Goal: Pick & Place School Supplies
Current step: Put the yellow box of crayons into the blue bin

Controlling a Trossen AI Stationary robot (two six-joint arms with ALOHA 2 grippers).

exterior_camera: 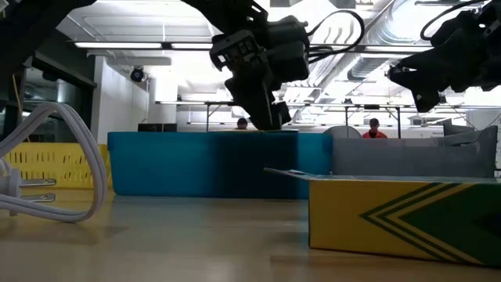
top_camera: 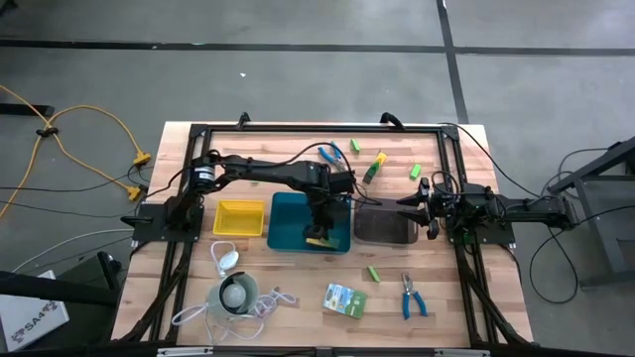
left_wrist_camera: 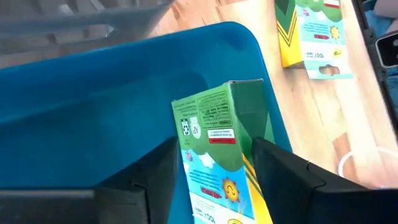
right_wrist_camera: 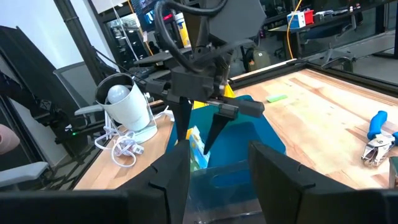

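A green-and-yellow crayon box sits inside the teal tray, close to its near wall, its upper end toward the tray's rim. My left gripper slants down into the tray from above. It is open, one finger on each side of the box; the right wrist view shows the box just below the spread fingertips. My right gripper waits open at the table's right side, over the dark grey tray, with nothing between its fingers.
A yellow tray stands left of the teal one. A flat green-and-white pack, blue-handled pliers and a lime-green block lie near the front edge. More supplies lie at the back. A white corded gadget sits front left.
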